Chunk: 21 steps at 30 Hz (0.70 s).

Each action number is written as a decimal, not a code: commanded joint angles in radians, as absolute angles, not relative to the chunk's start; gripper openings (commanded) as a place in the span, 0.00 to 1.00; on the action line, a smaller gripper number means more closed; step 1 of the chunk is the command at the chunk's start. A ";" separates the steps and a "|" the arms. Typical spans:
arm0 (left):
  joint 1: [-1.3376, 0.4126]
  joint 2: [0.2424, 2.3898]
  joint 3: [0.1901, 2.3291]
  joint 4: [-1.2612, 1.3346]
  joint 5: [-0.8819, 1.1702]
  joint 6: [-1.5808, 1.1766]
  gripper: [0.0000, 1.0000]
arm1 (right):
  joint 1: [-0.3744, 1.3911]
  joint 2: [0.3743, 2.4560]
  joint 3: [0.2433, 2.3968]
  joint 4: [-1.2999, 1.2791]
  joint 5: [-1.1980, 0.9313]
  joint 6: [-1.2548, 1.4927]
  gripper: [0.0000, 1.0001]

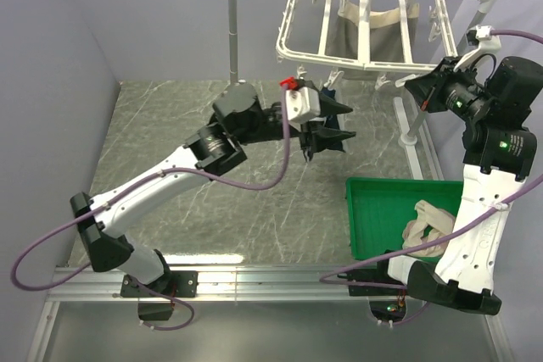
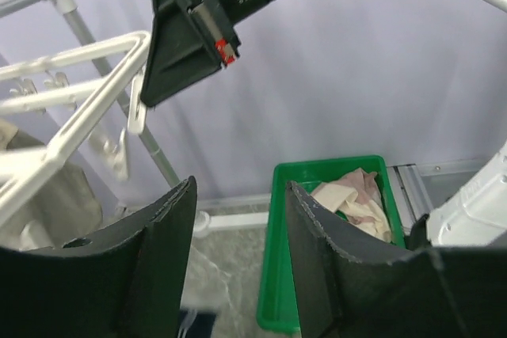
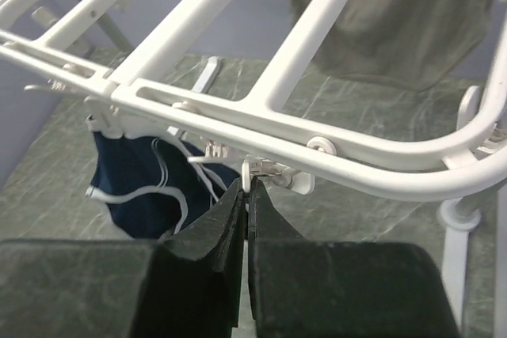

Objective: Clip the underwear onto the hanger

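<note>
Pressed shut to a hairline slit, the right claw (image 3: 245, 189) is pictured beneath the near rail of the hanger (image 3: 238, 120), its tips set against a small white clip (image 3: 273, 176); whether the clip's tab is pinched cannot be told. The underwear (image 3: 135, 184) is seen dangling from that same rail, further along to the left, its white piping looped across the navy cloth, above the far edge of the worktop (image 1: 212, 209). The left claw (image 1: 327, 129) is held just beside the underwear, its jaws parted about halfway and nothing seen between them. An olive-grey garment (image 3: 396, 13) is hung from the hanger's far side, and the frame itself is slung from a white pole stand (image 1: 232, 31) set along the far edge. A green bin (image 1: 377, 209) holding a beige cloth (image 1: 428, 222) is placed at the near right corner.
</note>
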State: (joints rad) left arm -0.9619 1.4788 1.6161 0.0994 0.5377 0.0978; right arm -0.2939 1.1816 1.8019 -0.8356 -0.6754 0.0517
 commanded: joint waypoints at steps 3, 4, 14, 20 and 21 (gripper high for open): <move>-0.999 1.572 1.718 0.216 0.465 0.196 0.53 | -0.272 1.167 1.865 -0.888 -0.709 0.095 0.00; -1.005 1.583 1.721 0.227 0.453 0.210 0.52 | -0.268 1.169 1.868 -0.905 -0.712 0.095 0.00; -1.048 1.723 1.810 0.265 0.336 0.363 0.53 | -0.245 1.173 1.890 -0.946 -0.741 0.109 0.00; -1.048 1.781 1.839 0.288 0.264 0.383 0.54 | -0.236 1.175 1.902 -0.962 -0.747 0.103 0.00; -1.049 1.799 1.848 0.288 0.253 0.383 0.53 | -0.233 1.174 1.907 -0.965 -0.747 0.101 0.00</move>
